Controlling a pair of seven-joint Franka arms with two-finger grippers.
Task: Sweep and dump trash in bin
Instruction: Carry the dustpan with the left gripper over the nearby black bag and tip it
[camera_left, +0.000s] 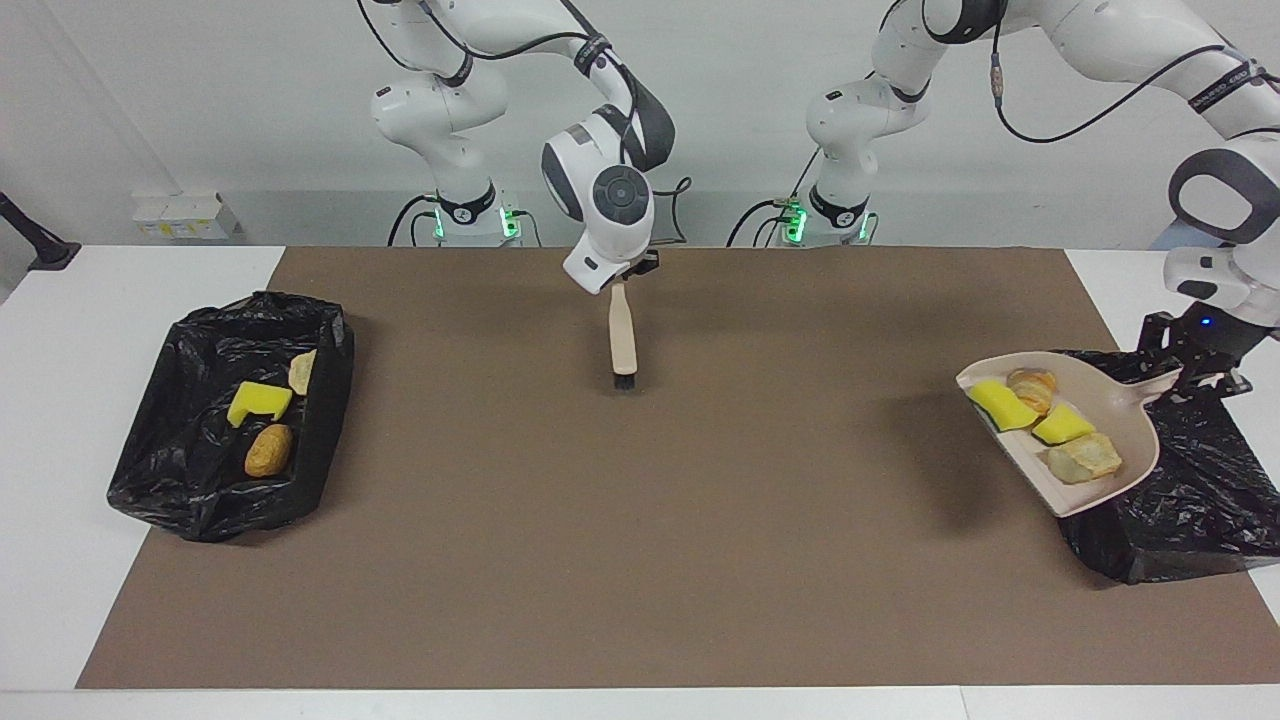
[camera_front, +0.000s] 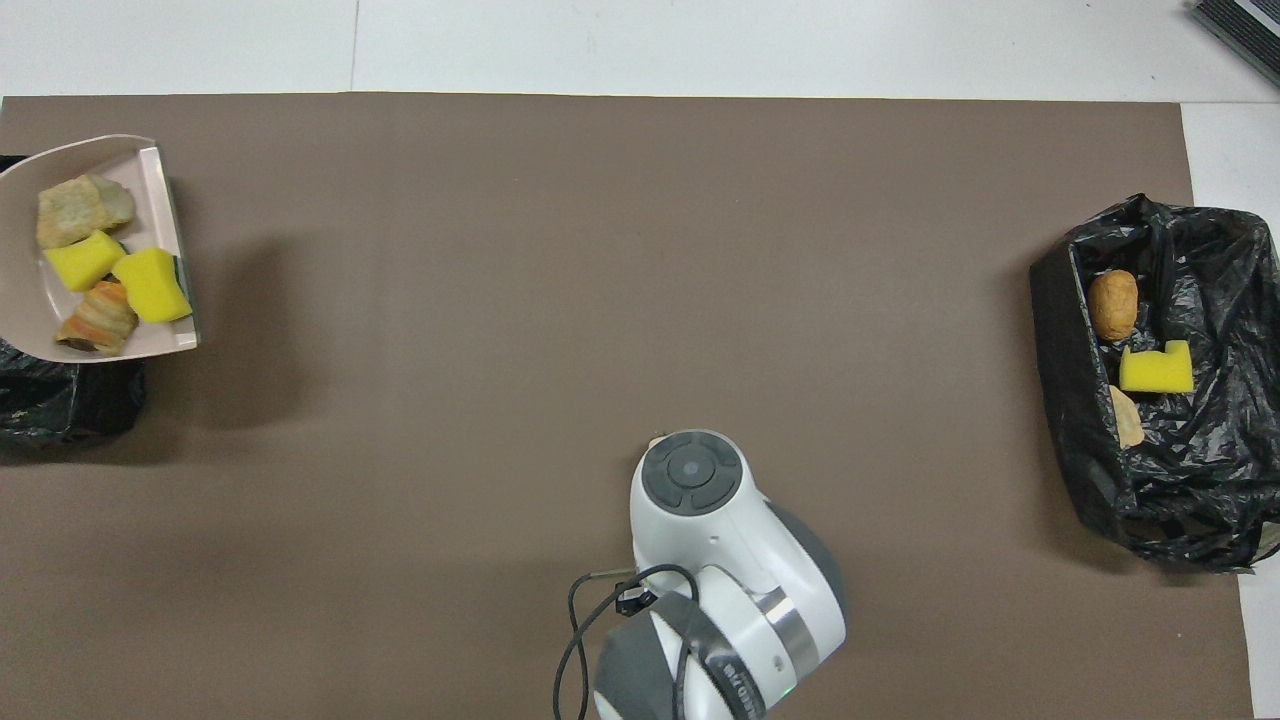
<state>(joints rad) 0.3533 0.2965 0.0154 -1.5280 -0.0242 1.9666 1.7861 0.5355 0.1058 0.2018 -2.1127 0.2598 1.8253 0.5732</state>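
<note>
Four trash pieces (camera_left: 1045, 424) ride in the dustpan (camera_left: 1130, 415), pinched by the left gripper (camera_left: 1195, 372) over a black-lined bin (camera_left: 1190, 500); right gripper (camera_left: 622, 275) clamps the brush (camera_left: 622, 340) above the brown mat (camera_left: 640, 520) on a white table (camera_left: 60, 400)

Overhead: dustpan (camera_front: 30, 300) cut by frame edge at 9 o'clock, handle and left gripper (camera_left: 1195, 365) out of frame. Brush (camera_left: 622, 340) almost wholly under right arm. Facing: bin (camera_left: 1180, 500) partly hidden behind dustpan.
</note>
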